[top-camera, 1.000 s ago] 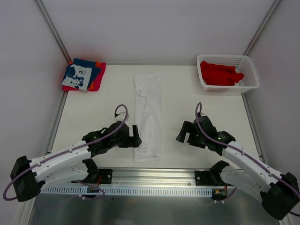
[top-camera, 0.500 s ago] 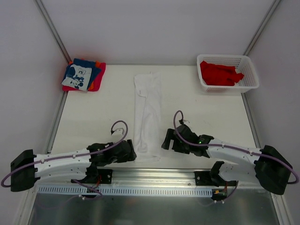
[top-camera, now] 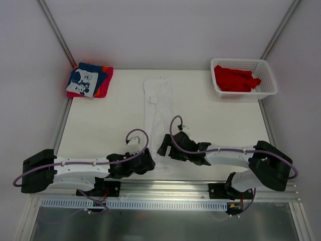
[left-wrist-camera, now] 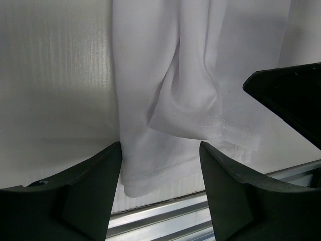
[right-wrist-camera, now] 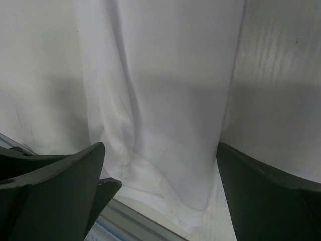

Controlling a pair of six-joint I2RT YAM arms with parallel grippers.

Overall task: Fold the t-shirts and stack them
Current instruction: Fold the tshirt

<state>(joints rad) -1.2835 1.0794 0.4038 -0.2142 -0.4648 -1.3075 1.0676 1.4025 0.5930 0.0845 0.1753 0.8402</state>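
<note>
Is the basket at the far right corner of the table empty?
No, the top view shows a heap of red shirts lying inside the white basket.

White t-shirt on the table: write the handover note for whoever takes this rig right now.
Left hand: open, low over the near left hem corner of the long white cloth t-shirt, nothing gripped.
Right hand: wide open over the same shirt's near right side, nothing gripped.
Done: the white shirt lies as a narrow lengthwise strip mid-table; the folded stack of blue, red and orange shirts sits at the far left corner.
Left: fold the strip crosswise, add it to the stack, then probably the crumpled red shirts in the white plastic lattice basket, far right.
</note>
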